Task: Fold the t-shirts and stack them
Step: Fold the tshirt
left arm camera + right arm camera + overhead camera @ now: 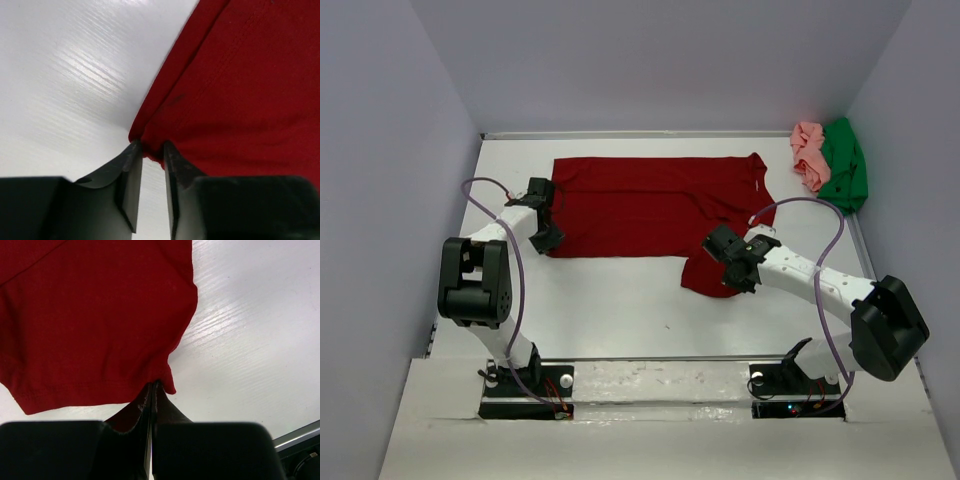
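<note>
The dark red t-shirt (pixel 650 205) lies spread flat across the middle of the table, with one sleeve (pixel 705 275) hanging toward the near side. My left gripper (pixel 550 242) is at its near left corner. In the left wrist view the fingers (pixel 151 147) stand a little apart, with the cloth's corner (pixel 240 90) between their tips. My right gripper (pixel 716 248) is shut on the hem of the red cloth (pixel 90 315), its closed fingertips (pixel 152 385) pinching the edge. The pale pink t-shirt (pixel 809 152) and the bright green t-shirt (pixel 845 165) lie crumpled together in the far right corner.
White table (pixel 620 310) enclosed by pale walls on the left, back and right. The raised front ledge (pixel 660 385) holds both arm bases. Purple cables loop off each arm above the table.
</note>
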Action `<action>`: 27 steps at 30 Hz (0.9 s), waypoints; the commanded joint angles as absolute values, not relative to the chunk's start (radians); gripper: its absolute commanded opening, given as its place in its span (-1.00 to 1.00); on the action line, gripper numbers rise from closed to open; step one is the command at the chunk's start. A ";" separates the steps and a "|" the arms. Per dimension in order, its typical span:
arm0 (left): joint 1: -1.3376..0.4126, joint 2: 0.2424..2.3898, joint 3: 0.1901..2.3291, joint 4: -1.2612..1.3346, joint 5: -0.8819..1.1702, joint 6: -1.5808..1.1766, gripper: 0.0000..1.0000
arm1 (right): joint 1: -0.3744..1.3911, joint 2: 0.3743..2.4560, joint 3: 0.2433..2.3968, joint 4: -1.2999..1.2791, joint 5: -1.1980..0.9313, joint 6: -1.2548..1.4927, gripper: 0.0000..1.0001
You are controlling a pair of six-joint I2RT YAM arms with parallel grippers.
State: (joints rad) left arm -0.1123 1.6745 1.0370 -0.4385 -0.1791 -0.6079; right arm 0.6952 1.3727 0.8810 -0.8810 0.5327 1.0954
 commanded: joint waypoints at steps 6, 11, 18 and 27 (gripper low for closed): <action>-0.118 1.651 1.034 -0.468 -0.198 -0.629 -1.00 | 0.701 1.364 0.879 -0.873 0.545 1.097 -1.00; -0.118 1.589 0.989 -0.511 -0.140 -0.663 -1.00 | 0.701 1.345 0.879 -0.885 0.538 1.101 -1.00; -0.124 1.438 0.897 -0.577 -0.100 -0.727 -1.00 | 0.721 1.295 0.879 -0.956 0.541 1.149 -1.00; -0.126 1.279 0.859 -0.683 -0.170 -0.782 -1.00 | 0.769 1.207 0.919 -1.135 0.618 1.293 -1.00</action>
State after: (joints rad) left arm -0.1234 1.3323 0.8768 -0.5926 -0.1165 -0.7502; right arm 0.7456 1.2812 0.8799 -1.0054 0.5404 1.1915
